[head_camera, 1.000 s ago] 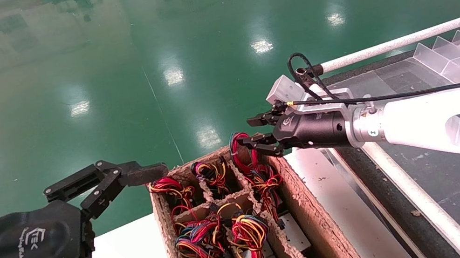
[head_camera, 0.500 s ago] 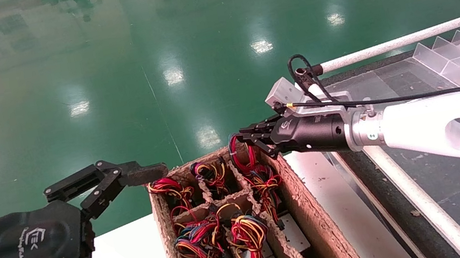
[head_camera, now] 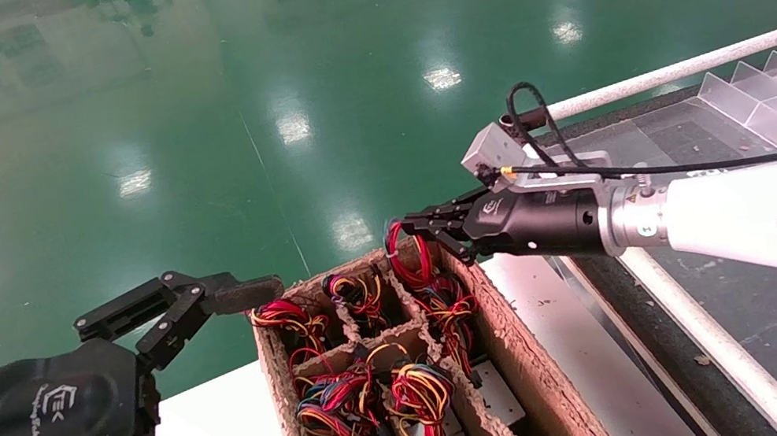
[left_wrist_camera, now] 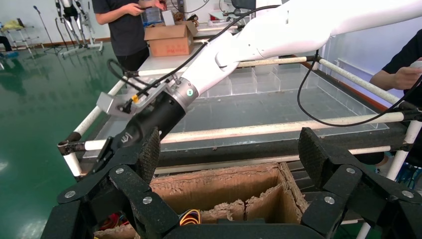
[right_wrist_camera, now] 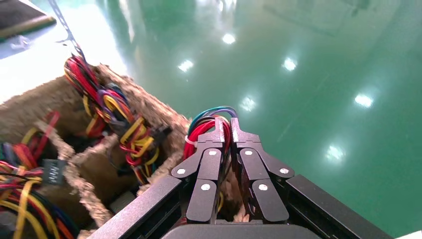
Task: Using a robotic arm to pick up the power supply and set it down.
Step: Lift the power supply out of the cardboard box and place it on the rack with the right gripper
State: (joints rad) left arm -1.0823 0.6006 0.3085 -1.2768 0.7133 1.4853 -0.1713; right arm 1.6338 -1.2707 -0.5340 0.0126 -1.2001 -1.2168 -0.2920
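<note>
- The right gripper (head_camera: 431, 230), at the end of the white robotic arm (head_camera: 742, 227), reaches in level over the far right corner of the cardboard box (head_camera: 536, 376); its fingers (right_wrist_camera: 211, 149) are pressed together, pinching the top of a tied wire loop (right_wrist_camera: 211, 124).
- That loop belongs to the power supply (head_camera: 438, 297), which sits in the far right compartment of the box. Only its wires show clearly; the metal body lies below the fingers, down inside the compartment, mostly hidden by the wires and the cardboard divider.
- The relation that matters: the power supply hangs straight beneath the closed fingers, with the wire bundle running up and down as its long axis. The fingers grip the upper end of that axis, so a straight pull upward looks like what the next move calls for.
- The compartment walls stand close beside the wires on both sides of the fingers, so any sideways drift could snag the unit on the cardboard.
- Neighbouring wire bundles (head_camera: 350, 293) lie just beside the fingers, in the next compartments, apart from the grip.
- The left gripper (head_camera: 257, 377) hovers on the opposite side of the box with fingers (head_camera: 242, 296) spread wide, holding nothing. It is farther from the power supply than the right one and looks idle.
- The box rests on a white worktop (head_camera: 226, 430).
</note>
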